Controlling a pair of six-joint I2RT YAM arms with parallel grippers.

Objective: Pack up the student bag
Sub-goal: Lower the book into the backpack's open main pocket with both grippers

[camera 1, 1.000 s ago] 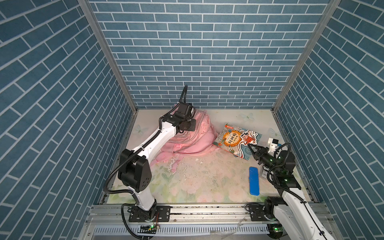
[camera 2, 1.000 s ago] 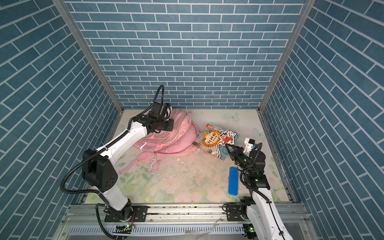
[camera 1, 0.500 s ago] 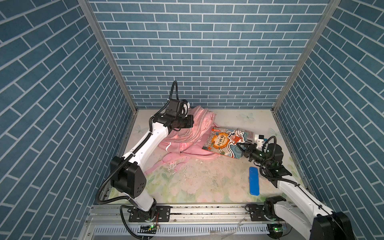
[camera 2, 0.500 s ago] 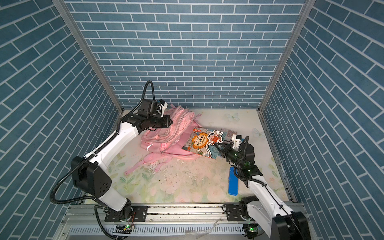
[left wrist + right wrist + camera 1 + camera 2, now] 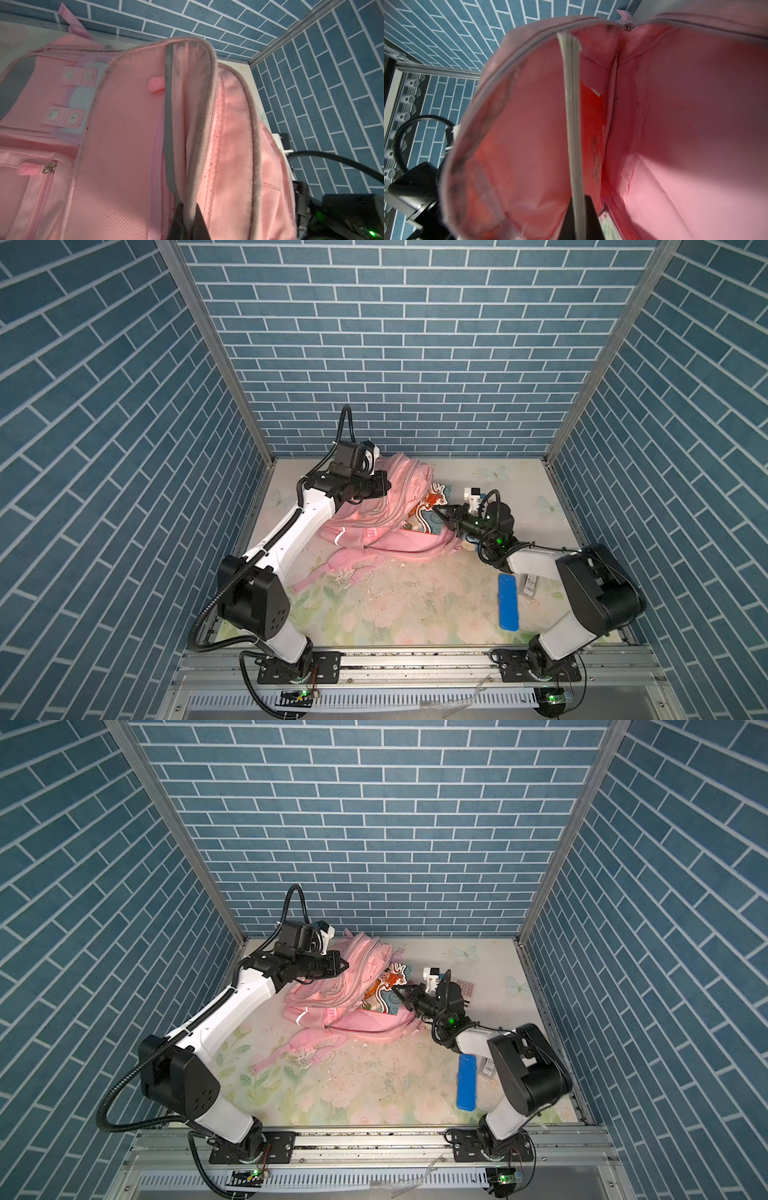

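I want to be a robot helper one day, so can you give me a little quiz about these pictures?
1. True or false: the blue case lies inside the student bag.
2. Which one grips the picture book: A) left end effector or B) right end effector?
3. Fill in: the left end effector is shut on the bag's open ____.
Key: 1 false; 2 B; 3 rim.
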